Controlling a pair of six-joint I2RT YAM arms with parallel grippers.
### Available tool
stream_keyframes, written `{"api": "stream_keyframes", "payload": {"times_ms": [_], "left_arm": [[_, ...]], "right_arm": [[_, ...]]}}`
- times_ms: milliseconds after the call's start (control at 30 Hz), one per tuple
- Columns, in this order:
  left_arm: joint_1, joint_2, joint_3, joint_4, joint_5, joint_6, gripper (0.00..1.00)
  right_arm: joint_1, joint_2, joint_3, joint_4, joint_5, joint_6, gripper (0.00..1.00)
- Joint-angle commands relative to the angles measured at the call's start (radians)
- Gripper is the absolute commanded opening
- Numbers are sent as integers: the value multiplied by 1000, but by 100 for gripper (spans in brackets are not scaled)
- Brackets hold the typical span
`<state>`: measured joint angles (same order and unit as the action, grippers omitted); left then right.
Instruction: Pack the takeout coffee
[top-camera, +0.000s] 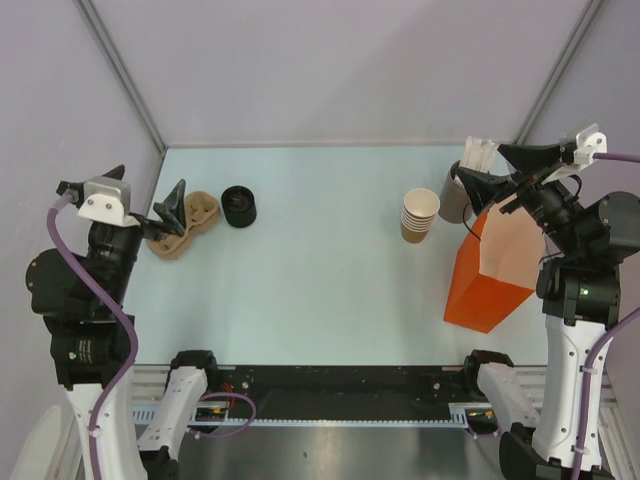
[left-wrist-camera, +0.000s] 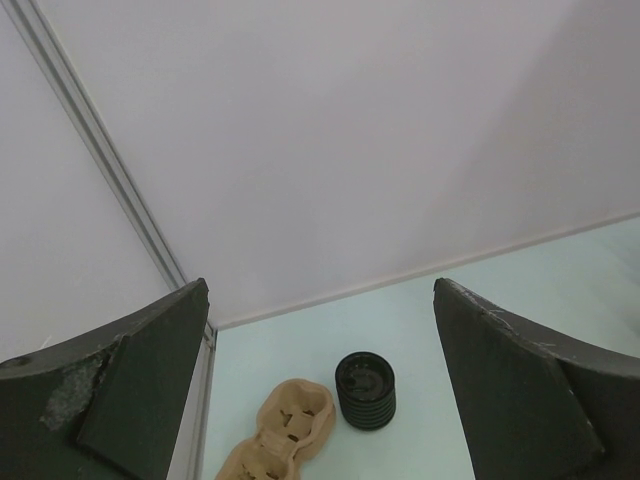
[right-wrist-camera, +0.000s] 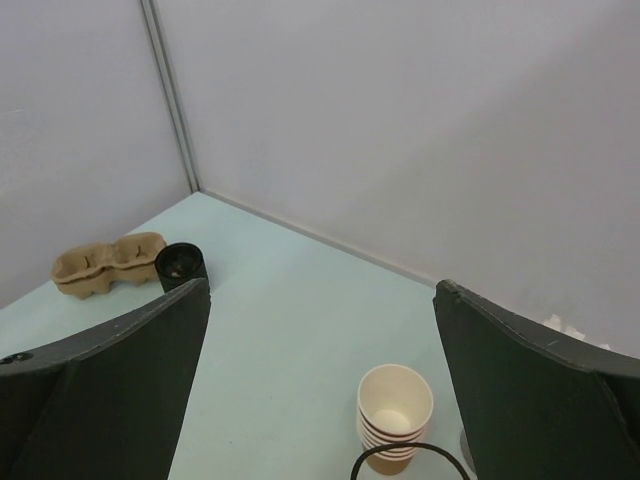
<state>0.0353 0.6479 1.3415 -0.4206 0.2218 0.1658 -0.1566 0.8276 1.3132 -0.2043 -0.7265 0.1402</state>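
Note:
A stack of tan paper cups (top-camera: 420, 215) stands at the back right and also shows in the right wrist view (right-wrist-camera: 394, 418). No single cup stands apart from it. A stack of round black lids (top-camera: 239, 206) stands at the back left and shows in the left wrist view (left-wrist-camera: 365, 390). My left gripper (top-camera: 166, 212) is open and empty, raised over the tan cup carrier (top-camera: 186, 226), left of the lids. My right gripper (top-camera: 487, 168) is open and empty, raised above the orange bag (top-camera: 497, 262), right of the cup stack.
The orange paper bag stands upright at the right, its black handle (right-wrist-camera: 410, 458) in the right wrist view. A grey cylinder of white sticks (top-camera: 458, 192) stands behind the cups. The carrier also shows in the wrist views (left-wrist-camera: 285, 435) (right-wrist-camera: 105, 262). Grey walls enclose the table.

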Motion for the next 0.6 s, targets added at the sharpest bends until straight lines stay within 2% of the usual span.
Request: {"api": "stream_keyframes", "payload": {"times_ms": [0,333,467,567], "left_arm": [[6,13,-2,16,59,15,99],[5,36,-15,-41,80,109,99],[5,67,-34,-56,7,169,99],[6,146,7,-115,-110,129,99]], "right_arm": [[-6,4,-6,36,10,-28,100],[-4,10,-17,26,12,-54,100],[-3,8,-25,25,-1,-59,100],[-1,8,-28,26,-2,-62,100]]}}
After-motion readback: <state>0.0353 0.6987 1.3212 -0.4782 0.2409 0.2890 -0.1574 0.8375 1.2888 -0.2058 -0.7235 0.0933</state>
